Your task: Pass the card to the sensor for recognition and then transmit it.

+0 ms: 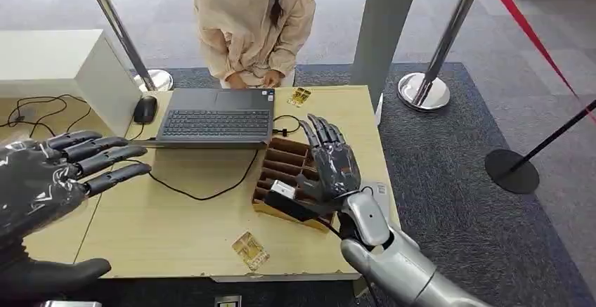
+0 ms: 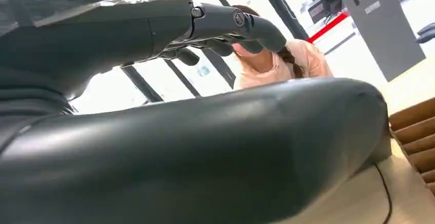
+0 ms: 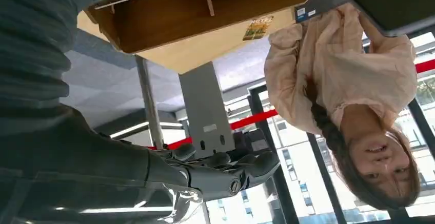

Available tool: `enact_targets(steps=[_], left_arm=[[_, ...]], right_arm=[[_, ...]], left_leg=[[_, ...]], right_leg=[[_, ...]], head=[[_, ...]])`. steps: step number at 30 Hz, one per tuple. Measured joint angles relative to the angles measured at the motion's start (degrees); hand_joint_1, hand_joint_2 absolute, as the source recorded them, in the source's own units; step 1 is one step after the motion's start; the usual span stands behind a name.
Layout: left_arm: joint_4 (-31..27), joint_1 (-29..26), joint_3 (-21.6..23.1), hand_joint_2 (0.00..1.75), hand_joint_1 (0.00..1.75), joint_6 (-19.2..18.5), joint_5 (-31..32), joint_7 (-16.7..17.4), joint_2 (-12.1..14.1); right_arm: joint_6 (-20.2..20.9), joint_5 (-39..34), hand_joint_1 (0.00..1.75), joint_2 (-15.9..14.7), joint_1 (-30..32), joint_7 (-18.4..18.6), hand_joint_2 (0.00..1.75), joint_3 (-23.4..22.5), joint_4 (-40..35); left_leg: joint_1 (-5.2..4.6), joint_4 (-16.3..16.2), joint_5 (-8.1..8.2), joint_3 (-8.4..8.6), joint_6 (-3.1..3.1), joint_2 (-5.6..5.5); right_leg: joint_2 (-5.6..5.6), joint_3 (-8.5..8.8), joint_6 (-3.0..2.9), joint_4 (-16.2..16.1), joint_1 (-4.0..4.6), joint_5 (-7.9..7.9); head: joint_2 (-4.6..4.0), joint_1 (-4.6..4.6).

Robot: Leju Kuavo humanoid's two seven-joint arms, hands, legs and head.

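A gold-patterned card [image 1: 250,251] lies near the table's front edge, and a second card [image 1: 300,96] lies at the far side by the laptop; a card [image 3: 258,27] also lies on the tabletop in the right wrist view. A wooden slotted box [image 1: 281,159] stands right of centre, with a small black device with a white top [image 1: 284,198] at its near corner. My right hand [image 1: 330,166] hovers over that box [image 3: 169,14], fingers [image 3: 220,170] stretched out and holding nothing. My left hand [image 1: 49,180] is raised at the left, fingers spread, empty [image 2: 154,131].
A person [image 1: 253,19] in a beige top sits across the table behind an open laptop [image 1: 214,116]. A mouse [image 1: 145,109] and black cables [image 1: 197,194] lie on the tabletop [image 1: 162,230]. Stanchion bases [image 1: 424,90] and a grey pillar [image 1: 383,26] stand on the right.
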State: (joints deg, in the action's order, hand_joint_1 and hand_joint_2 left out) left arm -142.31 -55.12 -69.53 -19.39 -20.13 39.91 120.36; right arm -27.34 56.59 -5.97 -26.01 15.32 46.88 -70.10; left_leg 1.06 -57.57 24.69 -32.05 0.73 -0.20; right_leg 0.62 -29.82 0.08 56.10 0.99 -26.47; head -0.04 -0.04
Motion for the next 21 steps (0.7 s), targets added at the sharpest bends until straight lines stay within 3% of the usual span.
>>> enact_targets(steps=[5, 6, 10, 21], left_arm=[[-0.1, -1.6, -1.0, 0.0, 0.0, -0.3, 0.7, 0.0, 0.0], [-0.1, -2.0, -1.1, 0.0, 0.0, -0.3, 0.9, 0.0, 0.0], [-0.1, -3.2, -1.7, 0.0, 0.0, -0.2, 1.6, 0.0, 0.0], [-0.1, -7.9, -3.1, 0.0, 0.0, 0.9, 3.3, 0.0, -0.1]], right_arm=[[0.5, 0.0, 0.03, 0.5, 0.0, -0.2, 1.75, 0.2, 1.1], [0.5, 0.0, 0.19, 0.5, 0.0, -0.3, 1.75, 0.3, 1.3], [0.8, 0.0, 0.4, 0.7, 0.0, -0.4, 1.75, 0.6, 1.8], [3.7, 0.5, 0.16, 0.0, 0.1, 1.1, 1.75, 0.9, 3.0]], left_leg=[[0.0, 0.0, 0.0, 0.0, 0.0, 0.0], [0.0, 0.0, 0.0, 0.0, 0.0, 0.0], [0.0, 0.0, 0.0, 0.0, 0.0, 0.0], [-0.01, 0.0, 0.0, 0.0, 0.0, 0.0]], right_leg=[[0.0, 0.0, 0.0, 0.0, 0.0, 0.0], [0.0, 0.0, 0.0, 0.0, 0.0, 0.0], [0.0, 0.0, 0.0, 0.0, 0.0, 0.0], [0.0, -0.02, 0.0, 0.0, -0.01, 0.0]], head=[[0.0, 0.0], [0.0, 0.02], [0.0, 0.02], [0.0, 0.02]])
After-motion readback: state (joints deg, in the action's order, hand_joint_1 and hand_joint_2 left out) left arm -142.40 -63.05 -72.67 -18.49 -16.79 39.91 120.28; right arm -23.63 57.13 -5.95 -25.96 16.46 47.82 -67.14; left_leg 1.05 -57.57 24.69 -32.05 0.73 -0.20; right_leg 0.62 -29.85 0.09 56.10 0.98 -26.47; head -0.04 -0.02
